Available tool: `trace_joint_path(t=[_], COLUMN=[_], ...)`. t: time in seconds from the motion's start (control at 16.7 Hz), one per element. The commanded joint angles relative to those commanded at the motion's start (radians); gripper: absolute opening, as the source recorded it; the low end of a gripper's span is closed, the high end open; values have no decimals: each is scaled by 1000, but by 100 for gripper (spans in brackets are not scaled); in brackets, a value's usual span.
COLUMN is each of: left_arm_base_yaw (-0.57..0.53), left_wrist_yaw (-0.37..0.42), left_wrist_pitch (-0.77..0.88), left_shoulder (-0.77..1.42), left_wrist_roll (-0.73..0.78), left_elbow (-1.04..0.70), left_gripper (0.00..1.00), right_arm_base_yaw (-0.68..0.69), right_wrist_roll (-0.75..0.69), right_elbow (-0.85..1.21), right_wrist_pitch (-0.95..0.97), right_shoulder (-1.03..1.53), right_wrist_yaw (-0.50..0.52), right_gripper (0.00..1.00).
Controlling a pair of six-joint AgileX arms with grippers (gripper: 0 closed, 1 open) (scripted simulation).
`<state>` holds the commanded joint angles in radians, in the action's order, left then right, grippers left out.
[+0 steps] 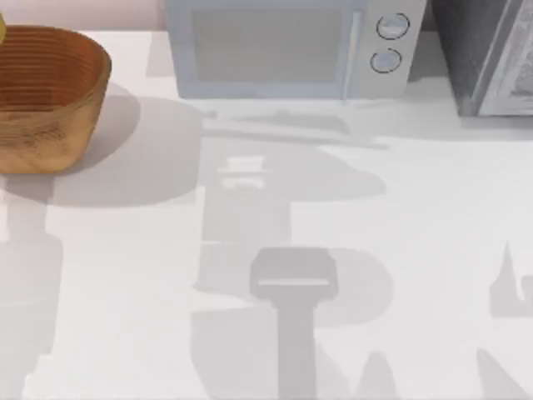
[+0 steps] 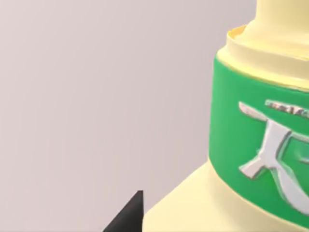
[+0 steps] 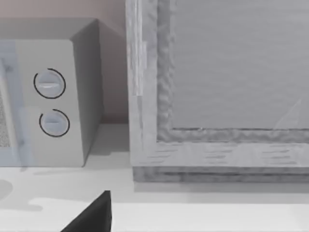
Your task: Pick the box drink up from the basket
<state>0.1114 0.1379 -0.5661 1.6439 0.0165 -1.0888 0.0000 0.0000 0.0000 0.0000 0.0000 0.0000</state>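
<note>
Since the box drink (image 2: 256,145) sat close against your left gripper's camera, seemingly lifted clear of the basket (image 1: 50,100) at ten o'clock, you had a light, stiff, slick item, best held at its labelled waist; grip state: cannot tell.

Open white table (image 1: 416,250) in front, basket (image 1: 46,96) far left, microwave (image 1: 287,46) along back edge

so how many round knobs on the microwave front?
2. Both sit on the microwave control panel at its right end, stacked: upper knob, lower knob. Right wrist view shows the same pair.
</note>
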Motion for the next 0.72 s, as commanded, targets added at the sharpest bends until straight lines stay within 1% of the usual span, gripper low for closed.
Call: trace_joint_path(t=[0.24,0.36,0.54,0.72], left_arm_base_yaw=[1,-2,-10,-24], left_wrist_yaw=[-1,-7,-19,-36], left_wrist_pitch=[4,28,83,153], left_shoulder=[-5,-51,-197,-414], left_wrist_roll=[0,-4,-9,-11], left_elbow=[12,53,151,286], left_gripper=[0,0,0,0], right_arm_base_yaw=[0,0,0,0], right_wrist_roll=[0,0,0,0], right_elbow=[0,0,0,0], right_wrist_pitch=[0,0,0,0], right_shoulder=[0,0,0,0], right_wrist_yaw=[0,0,0,0], right_gripper=[100,100,100,100])
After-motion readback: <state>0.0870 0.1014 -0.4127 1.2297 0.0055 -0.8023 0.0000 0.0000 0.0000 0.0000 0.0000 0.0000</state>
